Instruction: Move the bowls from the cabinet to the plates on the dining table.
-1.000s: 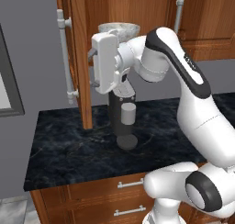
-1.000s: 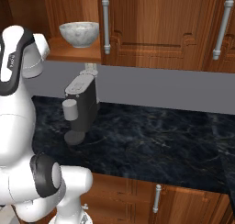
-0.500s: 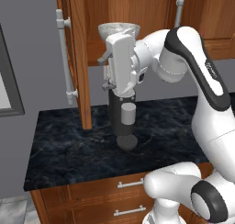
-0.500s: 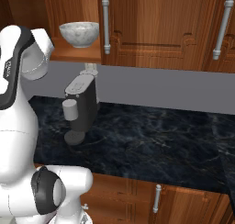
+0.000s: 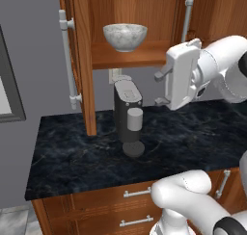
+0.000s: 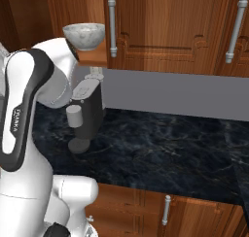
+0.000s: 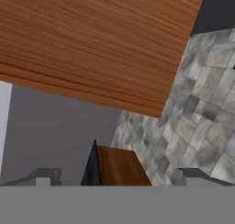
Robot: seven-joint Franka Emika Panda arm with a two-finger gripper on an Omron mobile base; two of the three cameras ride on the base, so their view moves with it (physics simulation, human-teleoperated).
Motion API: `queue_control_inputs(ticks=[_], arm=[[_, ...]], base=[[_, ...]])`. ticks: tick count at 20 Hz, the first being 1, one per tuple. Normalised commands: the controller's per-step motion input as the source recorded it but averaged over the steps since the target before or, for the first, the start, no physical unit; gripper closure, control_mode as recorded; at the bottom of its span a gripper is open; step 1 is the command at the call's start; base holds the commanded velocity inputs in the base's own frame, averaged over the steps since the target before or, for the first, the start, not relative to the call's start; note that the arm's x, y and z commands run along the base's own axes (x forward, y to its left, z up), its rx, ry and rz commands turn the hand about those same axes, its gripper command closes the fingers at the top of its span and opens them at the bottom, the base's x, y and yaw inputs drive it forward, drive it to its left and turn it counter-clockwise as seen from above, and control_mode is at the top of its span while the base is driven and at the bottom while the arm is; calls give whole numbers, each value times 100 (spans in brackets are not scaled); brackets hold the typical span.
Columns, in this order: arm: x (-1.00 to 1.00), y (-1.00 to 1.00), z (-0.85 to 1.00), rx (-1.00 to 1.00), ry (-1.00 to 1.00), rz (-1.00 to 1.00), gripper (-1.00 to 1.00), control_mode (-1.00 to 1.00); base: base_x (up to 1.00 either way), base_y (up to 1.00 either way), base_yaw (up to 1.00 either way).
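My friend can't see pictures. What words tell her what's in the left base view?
A white-grey marbled bowl sits on the shelf of an open wooden cabinet. The robot's white arm holds its open gripper just right of and below the shelf, holding nothing. Below, a dark coffee machine stands on a black marble counter.

A bowl (image 5: 125,36) sits on the cabinet (image 5: 82,60) shelf, with a coffee machine (image 5: 129,115) on the desk (image 5: 72,152) directly below at 6 o'clock. The end effector (image 5: 164,88) hangs at the bowl's 4 o'clock, seemingly apart from it.
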Motion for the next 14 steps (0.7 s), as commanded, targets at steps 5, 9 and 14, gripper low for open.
queue_control_inputs(ticks=[5, 9, 14], arm=[[-64, -64, -2, -2, -11, -10, -100, -100], [-56, -38, 0, -4, -14, -7, -100, -100], [-34, -11, 0, -8, -15, -2, -100, -100]], base=[[0, 0, 0], [0, 0, 0], [0, 0, 0]])
